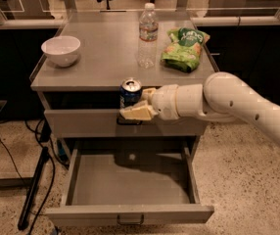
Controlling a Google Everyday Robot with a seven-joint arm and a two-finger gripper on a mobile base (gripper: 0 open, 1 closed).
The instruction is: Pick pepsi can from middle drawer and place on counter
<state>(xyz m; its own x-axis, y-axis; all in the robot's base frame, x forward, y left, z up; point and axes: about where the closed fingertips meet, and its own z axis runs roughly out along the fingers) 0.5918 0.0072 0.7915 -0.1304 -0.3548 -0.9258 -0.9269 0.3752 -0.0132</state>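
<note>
**A:** Well, where is the pepsi can (130,91) at this moment?

**B:** Centre of the frame, upright. It is out of the middle drawer (130,182) and in the air just in front of the tabletop (105,62), with its silver top about level with that surface. The tool (135,103) is at centre too, closed around the lower part of the can.

**A:** How would you expect the can to handle?

**B:** I'd judge it as thin aluminium: smooth, a little slippery, and easy to dent if squeezed hard. I can't tell whether it is full. A full can would be stiff with some heft; an empty one would be light and quick to crush. The sensible hold is across the round wall near mid-height. This grasp looks a shade low, so the can might tip as it is set down.

**A:** And the count, biggest first?

**B:** One tabletop, and one open middle drawer at the bottom of the frame. One closed drawer front (81,124) sits above it, and one white arm (238,99) comes in from the right. Then one green snack bag (185,48) at upper right and one clear water bottle (148,35) at upper centre. Last come one white bowl (60,50) at upper left and the one can.
</note>
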